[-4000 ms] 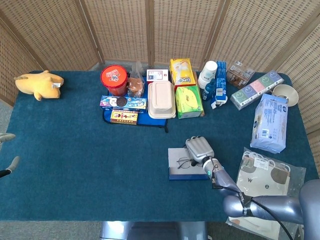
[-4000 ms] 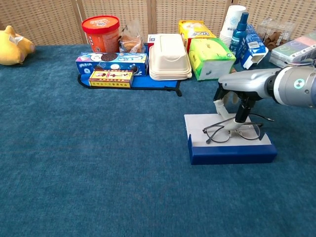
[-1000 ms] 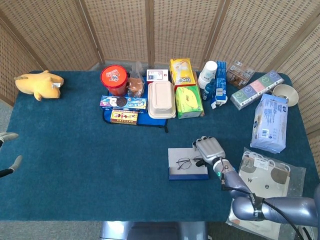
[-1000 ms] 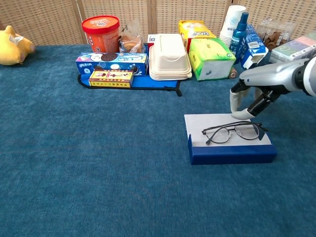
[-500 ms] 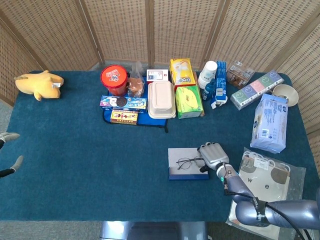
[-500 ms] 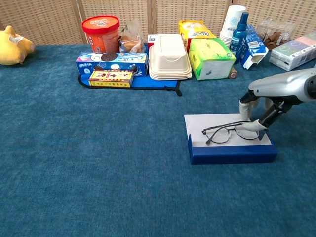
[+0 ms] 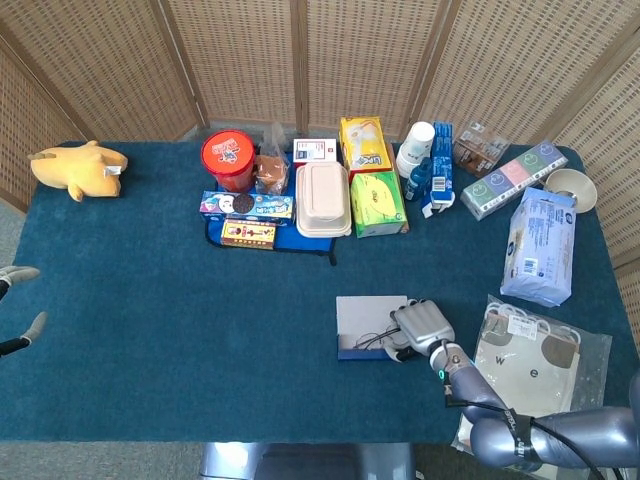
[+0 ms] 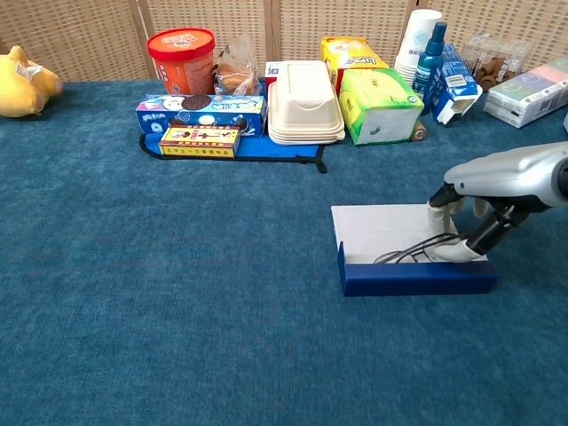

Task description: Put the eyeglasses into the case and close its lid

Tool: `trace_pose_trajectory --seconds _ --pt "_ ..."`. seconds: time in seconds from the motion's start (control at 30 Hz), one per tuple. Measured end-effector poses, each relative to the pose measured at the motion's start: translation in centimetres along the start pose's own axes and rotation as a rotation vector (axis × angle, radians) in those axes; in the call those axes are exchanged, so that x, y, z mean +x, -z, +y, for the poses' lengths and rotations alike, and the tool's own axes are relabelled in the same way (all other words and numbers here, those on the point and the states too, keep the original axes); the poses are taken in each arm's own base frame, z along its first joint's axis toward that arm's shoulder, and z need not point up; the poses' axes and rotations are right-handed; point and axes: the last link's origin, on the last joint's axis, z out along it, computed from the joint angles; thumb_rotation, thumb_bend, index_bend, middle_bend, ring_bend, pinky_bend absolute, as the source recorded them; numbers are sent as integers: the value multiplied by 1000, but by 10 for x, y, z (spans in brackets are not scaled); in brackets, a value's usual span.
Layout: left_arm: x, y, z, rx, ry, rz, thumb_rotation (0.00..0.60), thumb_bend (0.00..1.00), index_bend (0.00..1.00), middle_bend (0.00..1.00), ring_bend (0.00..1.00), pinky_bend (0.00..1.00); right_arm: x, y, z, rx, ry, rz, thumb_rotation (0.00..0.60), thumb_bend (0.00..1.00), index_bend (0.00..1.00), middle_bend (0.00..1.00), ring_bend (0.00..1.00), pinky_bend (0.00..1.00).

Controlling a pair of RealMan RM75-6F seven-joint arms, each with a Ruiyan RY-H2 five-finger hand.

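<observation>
The right hand (image 8: pixel 457 232) reaches in low from the right, fingers (image 7: pixel 420 322) curled downward and pressing.

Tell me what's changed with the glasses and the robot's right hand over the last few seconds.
The right hand moved low over the eyeglasses and pushed them from lying across the grey panel toward the near right of the case, where they now sit lower behind its blue front wall. The case, the snacks and the left hand stayed put.

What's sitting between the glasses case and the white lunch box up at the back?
Only bare blue tablecloth lies between the case and the lunch box; the head view shows this best, and the chest view agrees.
</observation>
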Motion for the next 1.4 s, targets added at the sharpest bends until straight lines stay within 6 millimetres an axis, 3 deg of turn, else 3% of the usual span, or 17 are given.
trace_pose_trajectory --seconds 0.63,0.93,1.4 --pt "0 1 -2 -1 5 1 600 309 248 283 210 138 0 6 -12 26 -14 8 338 348 355 306 206 296" --pt "-1 0 -1 -2 5 0 600 310 248 283 210 138 11 10 3 -19 -4 42 339 351 355 307 205 296" --pt "-2 -1 2 -8 2 -4 600 309 248 283 209 138 -4 10 22 -69 3 -17 339 351 356 306 205 297"
